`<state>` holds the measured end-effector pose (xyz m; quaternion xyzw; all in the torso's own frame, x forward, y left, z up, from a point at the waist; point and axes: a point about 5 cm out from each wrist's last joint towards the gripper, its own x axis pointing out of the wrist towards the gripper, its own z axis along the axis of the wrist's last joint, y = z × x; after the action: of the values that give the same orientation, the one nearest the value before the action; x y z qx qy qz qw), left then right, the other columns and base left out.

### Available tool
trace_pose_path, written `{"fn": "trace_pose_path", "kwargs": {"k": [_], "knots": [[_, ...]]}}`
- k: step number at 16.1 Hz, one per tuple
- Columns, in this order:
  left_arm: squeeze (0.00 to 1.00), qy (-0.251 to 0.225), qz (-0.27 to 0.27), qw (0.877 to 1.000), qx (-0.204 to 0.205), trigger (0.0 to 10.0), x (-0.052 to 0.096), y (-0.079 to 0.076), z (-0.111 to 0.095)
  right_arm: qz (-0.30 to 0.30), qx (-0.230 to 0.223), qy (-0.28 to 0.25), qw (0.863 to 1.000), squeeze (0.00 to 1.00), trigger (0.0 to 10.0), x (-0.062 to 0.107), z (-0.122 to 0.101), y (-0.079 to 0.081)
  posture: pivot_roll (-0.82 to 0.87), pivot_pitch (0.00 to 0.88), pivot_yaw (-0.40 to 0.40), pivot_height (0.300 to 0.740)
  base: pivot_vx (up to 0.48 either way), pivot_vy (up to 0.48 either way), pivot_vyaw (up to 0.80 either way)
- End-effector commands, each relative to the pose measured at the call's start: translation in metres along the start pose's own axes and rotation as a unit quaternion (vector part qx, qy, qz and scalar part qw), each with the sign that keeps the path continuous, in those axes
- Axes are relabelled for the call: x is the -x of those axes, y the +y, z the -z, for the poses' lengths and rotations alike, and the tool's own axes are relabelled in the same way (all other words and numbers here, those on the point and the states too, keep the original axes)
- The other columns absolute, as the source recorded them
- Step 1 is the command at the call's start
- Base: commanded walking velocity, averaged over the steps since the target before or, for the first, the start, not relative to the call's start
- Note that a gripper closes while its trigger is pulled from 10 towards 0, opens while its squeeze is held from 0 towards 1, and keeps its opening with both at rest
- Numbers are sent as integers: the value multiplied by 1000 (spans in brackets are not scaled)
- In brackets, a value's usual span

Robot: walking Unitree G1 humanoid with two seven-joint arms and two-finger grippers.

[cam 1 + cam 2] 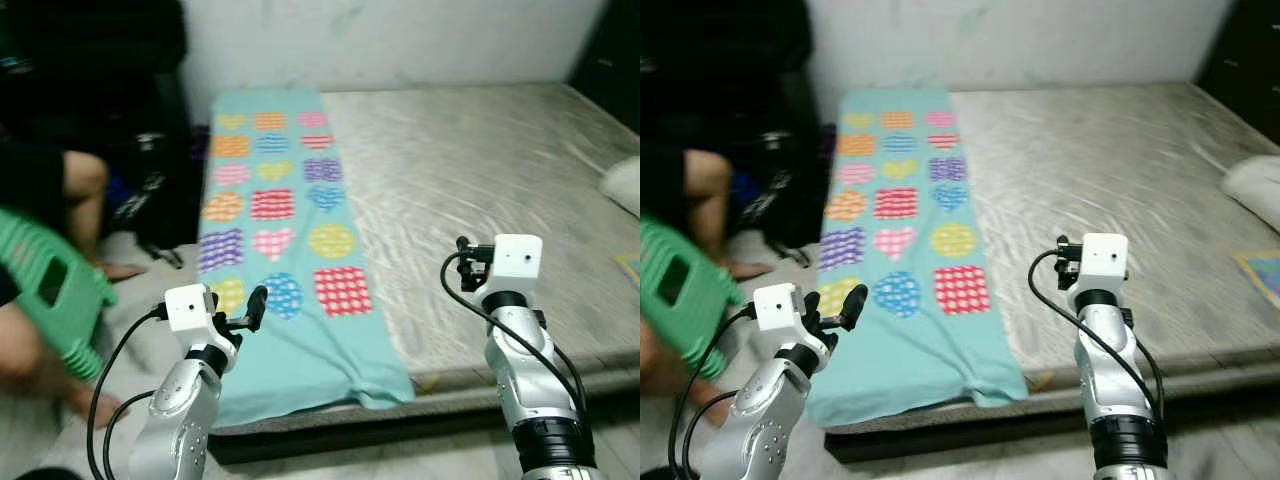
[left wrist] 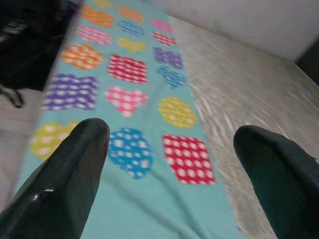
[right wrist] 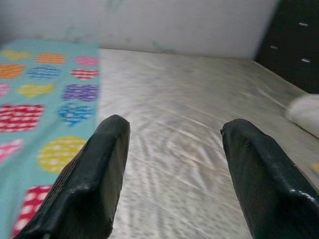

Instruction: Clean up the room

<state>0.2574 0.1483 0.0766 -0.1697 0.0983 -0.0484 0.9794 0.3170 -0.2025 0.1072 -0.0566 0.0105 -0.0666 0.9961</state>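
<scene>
A teal blanket (image 1: pixel 275 240) printed with coloured hearts and circles lies flat along the left side of a grey mattress (image 1: pixel 480 170). Its front end hangs over the mattress's near edge. My left gripper (image 1: pixel 248 310) is open and hovers well above the blanket's front left corner; in the left wrist view (image 2: pixel 172 134) the patterned cloth lies below its spread fingers. My right gripper (image 1: pixel 468 260) is open with nothing in it, above the bare front part of the mattress. The right wrist view (image 3: pixel 175 127) looks along the grey cover toward the wall.
A person sits at the left on a green plastic stool (image 1: pixel 50 290), with a bare leg (image 1: pixel 88 195) near the mattress side. Dark bags (image 1: pixel 150 170) stand by the back left corner. A white pillow (image 1: pixel 625 185) lies at the right edge, and a dark cabinet (image 3: pixel 294 45) stands behind it.
</scene>
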Motion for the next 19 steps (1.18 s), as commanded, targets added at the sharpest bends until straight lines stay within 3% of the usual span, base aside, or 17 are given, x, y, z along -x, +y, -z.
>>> {"fn": "trace_pose_path", "kwargs": {"k": [1, 2, 5, 8, 11, 14, 19], "knots": [[0, 3, -12, 1000, -4, 10000, 3, 4, 2, -12, 4, -3, 1000, 0, 10000, 4, 1, 4, -99, 0, 14, 740, 0, 0, 0], [0, -24, -21, 999, -31, 10000, 10, 12, -4, -37, -5, 0, 999, 0, 10000, 13, 6, 9, -100, 0, 19, 740, 0, 0, 0], [0, -27, -34, 997, -66, 10000, 29, 30, -8, -63, 8, 3, 998, 0, 10000, 32, 11, 8, -96, 0, 21, 740, 0, 0, 0], [0, -25, -57, 996, -67, 10000, 44, 43, -9, -78, 30, 26, 996, 0, 10000, 57, 23, -12, -94, 0, 13, 740, 0, 0, 0], [0, -27, -50, 997, -60, 10000, 44, 40, -7, -76, 42, 30, 996, 0, 10000, 60, 22, -21, -104, 0, 13, 740, 0, 0, 0], [0, -24, -39, 998, -46, 10000, 41, 32, -7, -74, 35, 24, 996, 0, 10000, 53, 15, -16, -113, 0, 9, 740, 0, 0, 0], [0, -17, -44, 998, -43, 10000, 45, 33, -5, -82, 36, 35, 995, 0, 10000, 59, 18, -14, -111, 0, 4, 740, 0, 0, -359]]}}
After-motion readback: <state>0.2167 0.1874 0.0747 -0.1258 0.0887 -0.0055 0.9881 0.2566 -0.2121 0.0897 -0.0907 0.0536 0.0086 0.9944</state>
